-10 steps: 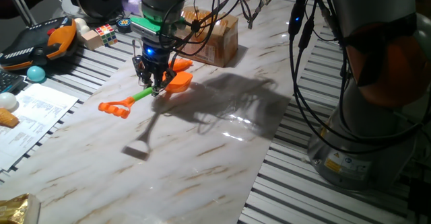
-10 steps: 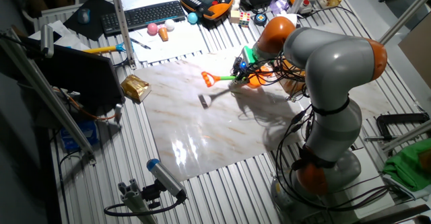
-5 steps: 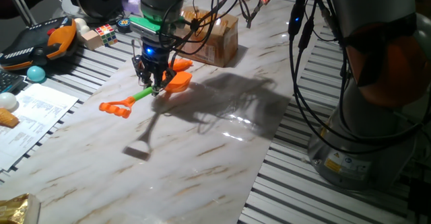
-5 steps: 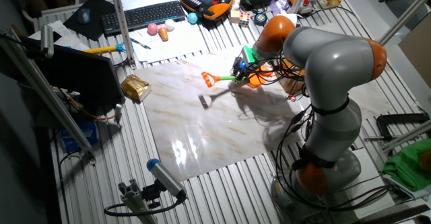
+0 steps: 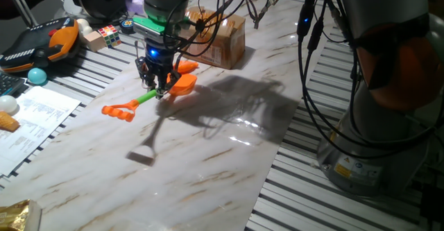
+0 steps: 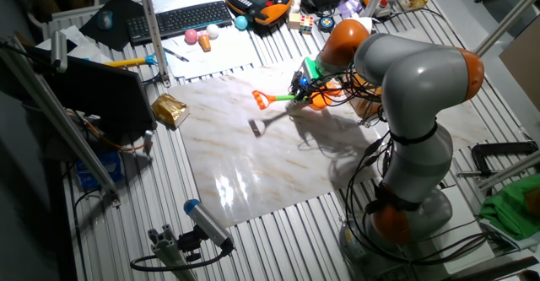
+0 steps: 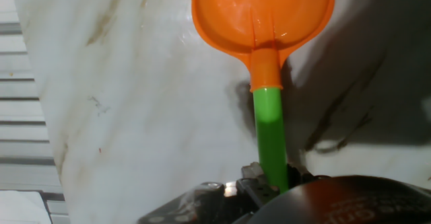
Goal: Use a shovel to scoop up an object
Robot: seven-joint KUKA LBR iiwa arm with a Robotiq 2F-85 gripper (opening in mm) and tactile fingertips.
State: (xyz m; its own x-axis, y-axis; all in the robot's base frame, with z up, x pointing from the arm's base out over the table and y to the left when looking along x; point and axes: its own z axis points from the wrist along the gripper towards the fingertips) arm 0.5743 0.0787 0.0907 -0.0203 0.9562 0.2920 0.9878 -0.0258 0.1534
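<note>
Hand view is showing the tool (image 5: 159, 87) gripping the shovel (image 7: 267, 69) by its green shaft; blade is held still near the orange fish toy (image 5: 187, 67) on the bench (image 5: 208, 155), scooping not yet done.

The shovel (image 5: 149, 97) is held by its shaft in the gripper (image 5: 159, 90) above the marble board (image 5: 194, 155), its blade (image 7: 262, 15) toward the cardboard box (image 5: 220, 40) and its loop end (image 5: 118, 111) toward the paper sheets (image 5: 35, 123). The object (image 5: 186, 67) is seen just beyond the blade, between it and the box. A puzzle cube (image 5: 105, 35) and a teach pendant (image 5: 41, 45) are placed off the board, behind the gripper. A keyboard (image 6: 181, 17) is set at the table's far edge in the other fixed view.
</note>
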